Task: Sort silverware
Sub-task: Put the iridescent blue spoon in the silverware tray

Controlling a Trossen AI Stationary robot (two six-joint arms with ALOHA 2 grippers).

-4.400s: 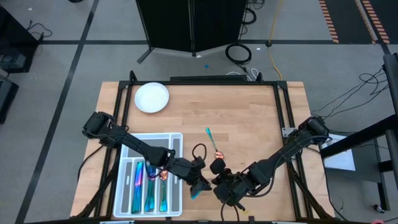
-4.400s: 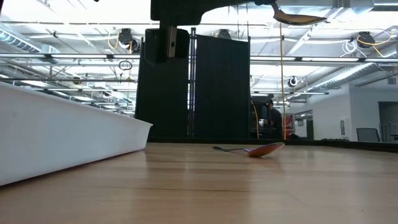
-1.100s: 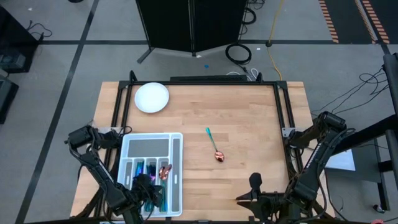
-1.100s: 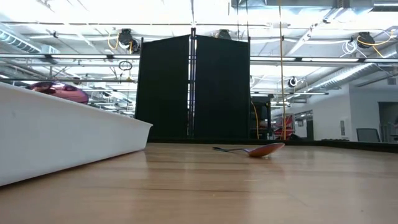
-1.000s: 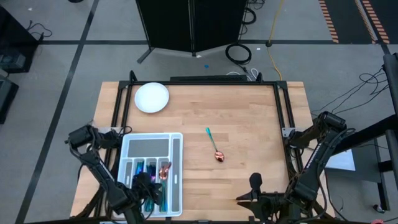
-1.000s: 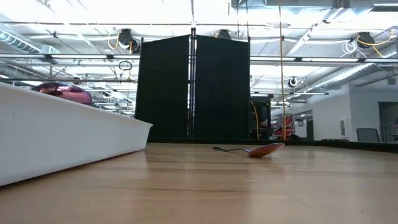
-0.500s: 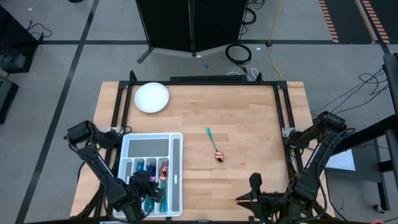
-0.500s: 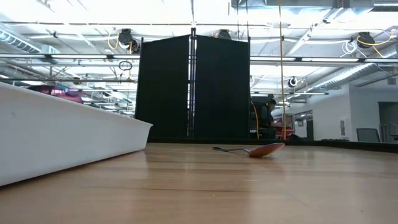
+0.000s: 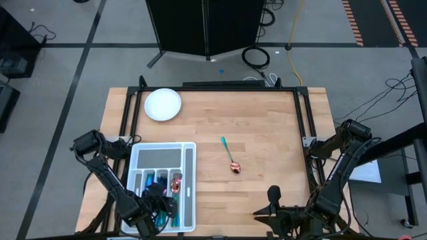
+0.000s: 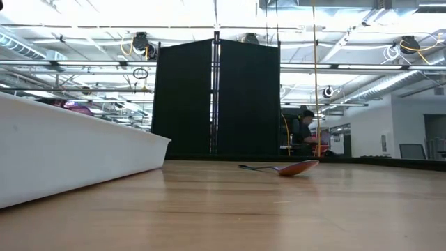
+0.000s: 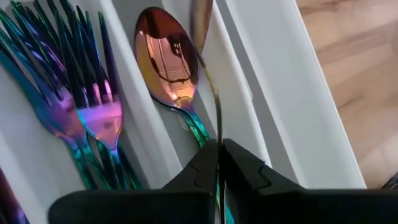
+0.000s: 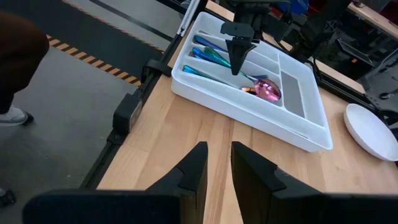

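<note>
While one spoon [image 9: 230,157] lay loose mid-table, the left gripper [image 11: 220,146] hung over the sorting tray [image 9: 189,175], clamped on a second spoon [image 11: 200,18].

The wooden table [image 9: 267,113] carried the white tray near its front left corner and a white plate [image 9: 163,105] at the far left. The right gripper [image 12: 217,149] waited high at the front edge, fingers slightly apart and holding nothing. Inside the tray, rainbow forks [image 11: 81,93] filled one compartment, with a copper-bowled spoon [image 11: 165,53] in the slot beside them.
</note>
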